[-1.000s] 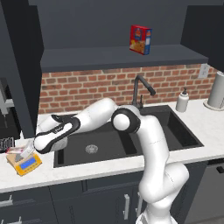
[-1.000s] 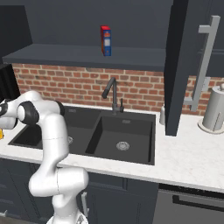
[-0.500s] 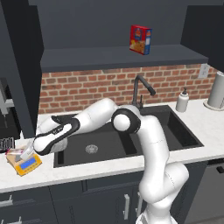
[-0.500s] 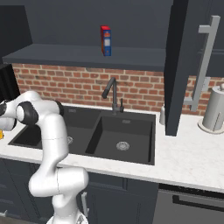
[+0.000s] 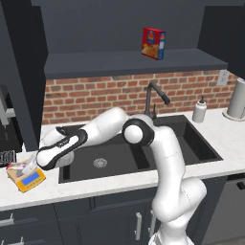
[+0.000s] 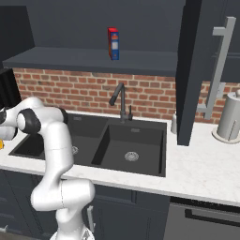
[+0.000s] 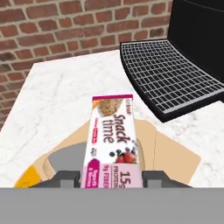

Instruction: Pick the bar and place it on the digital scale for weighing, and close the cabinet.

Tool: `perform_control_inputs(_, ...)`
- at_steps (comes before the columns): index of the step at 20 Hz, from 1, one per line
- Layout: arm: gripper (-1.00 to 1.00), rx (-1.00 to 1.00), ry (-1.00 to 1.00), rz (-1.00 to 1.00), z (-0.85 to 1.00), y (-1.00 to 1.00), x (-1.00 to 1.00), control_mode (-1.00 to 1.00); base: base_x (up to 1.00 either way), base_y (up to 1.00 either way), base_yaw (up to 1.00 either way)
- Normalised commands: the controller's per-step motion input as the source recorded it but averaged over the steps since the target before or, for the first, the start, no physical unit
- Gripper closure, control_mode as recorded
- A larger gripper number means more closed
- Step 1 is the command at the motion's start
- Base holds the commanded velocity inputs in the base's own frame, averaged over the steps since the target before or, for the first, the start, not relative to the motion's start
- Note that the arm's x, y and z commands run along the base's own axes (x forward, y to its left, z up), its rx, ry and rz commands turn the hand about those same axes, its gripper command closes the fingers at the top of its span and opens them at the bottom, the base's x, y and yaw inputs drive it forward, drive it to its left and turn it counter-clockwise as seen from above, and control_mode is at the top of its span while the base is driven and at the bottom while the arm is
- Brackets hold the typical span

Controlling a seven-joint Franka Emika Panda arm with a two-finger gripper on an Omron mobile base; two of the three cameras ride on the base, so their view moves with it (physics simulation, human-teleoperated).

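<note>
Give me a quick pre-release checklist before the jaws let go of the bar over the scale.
1. Bar between the gripper jaws: ok, shut on it.
2. Bar over the digital scale: ok, it lies across the grey plate.
3. Bar resting flat on the plate: cannot tell.
4. Black grid tray apart from the scale: ok.
5. Cabinet door shut: not ok, it stands open.

White marbled counter [image 5: 95, 186] carries scale [image 5: 29, 179] at left end, soap bottle [image 5: 199, 111] and paper towel roll [image 5: 236, 99] at right; black sink [image 5: 143, 150] with faucet [image 5: 153, 98] sunk in middle. Black grated appliance base [image 7: 175, 78] beside scale. Dark shelf [image 5: 134, 62] above holds upright box [image 5: 153, 43]
</note>
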Motion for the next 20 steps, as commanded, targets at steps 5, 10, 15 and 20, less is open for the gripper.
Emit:
perform_control_inputs(5,-1.00,0.03,-0.03,0.00,0.00,-0.27,-0.16,-1.00,0.00,0.00,0.00)
perform_control_inputs(10,-1.00,0.04,-0.10,0.00,0.07,-0.16,-0.15,-1.00,0.00,0.00,0.00)
perform_control_inputs(15,-1.00,0.04,-0.13,0.00,0.21,-0.20,-0.06,-1.00,0.00,0.00,0.00)
perform_control_inputs(20,-1.00,0.06,-0.18,-0.06,0.55,-0.50,-0.31,-1.00,0.00,0.00,0.00)
